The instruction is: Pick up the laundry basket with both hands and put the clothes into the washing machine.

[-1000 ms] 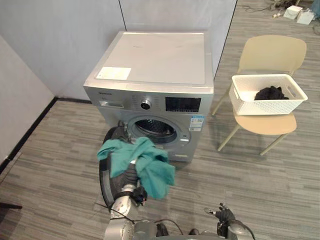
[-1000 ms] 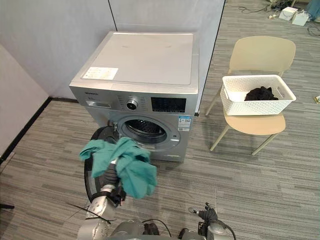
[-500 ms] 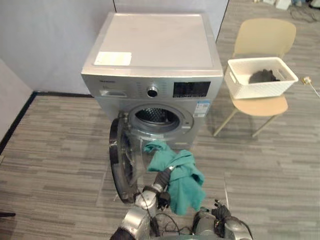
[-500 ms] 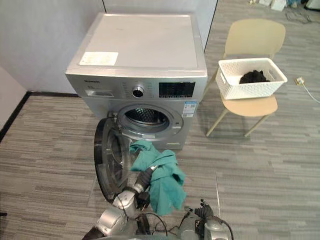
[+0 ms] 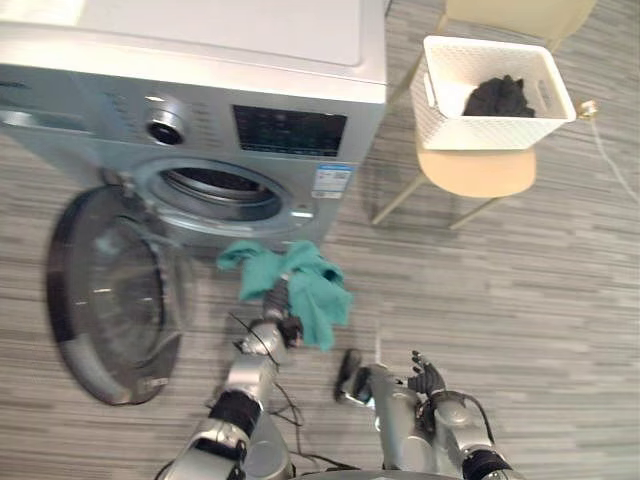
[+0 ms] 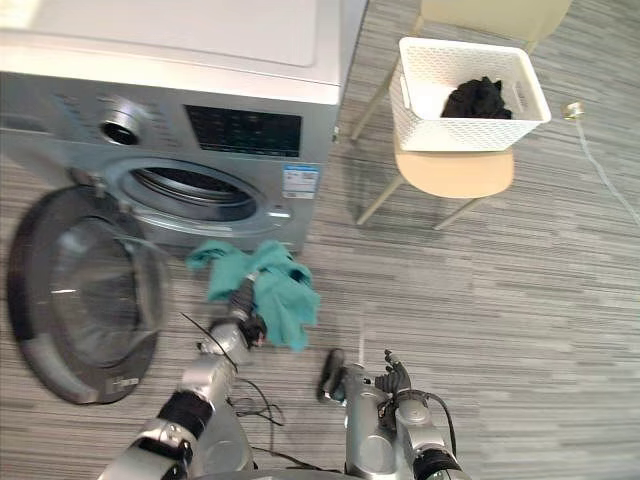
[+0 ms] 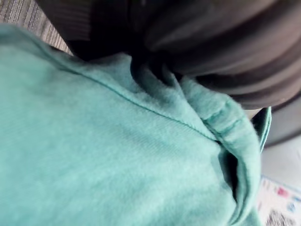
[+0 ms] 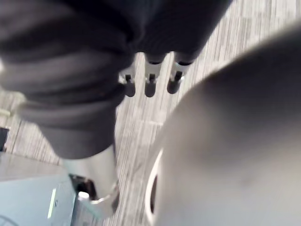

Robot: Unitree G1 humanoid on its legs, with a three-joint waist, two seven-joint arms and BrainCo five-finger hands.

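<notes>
Soft teal cloth (image 5: 312,285) drapes over left hand (image 5: 277,297), low before the grey washing machine (image 5: 200,90), round glass door (image 5: 100,290) open; hand closed, holding the cloth. Right hand (image 5: 425,375) relaxed, empty. White perforated basket (image 5: 490,135) holding 1 dark garment (image 5: 503,97) sits on beige chair (image 5: 475,172).

No readable text, number or brand.
Washing machine (image 5: 300,60): blue-and-white sticker (image 5: 331,180) on front, just right of door opening, below dark display panel (image 5: 290,130); print too small to read.
Display panel: faint pale markings, illegible.
Left wrist view: corner of same sticker past teal cloth (image 7: 117,155), coloured print blurred.
</notes>
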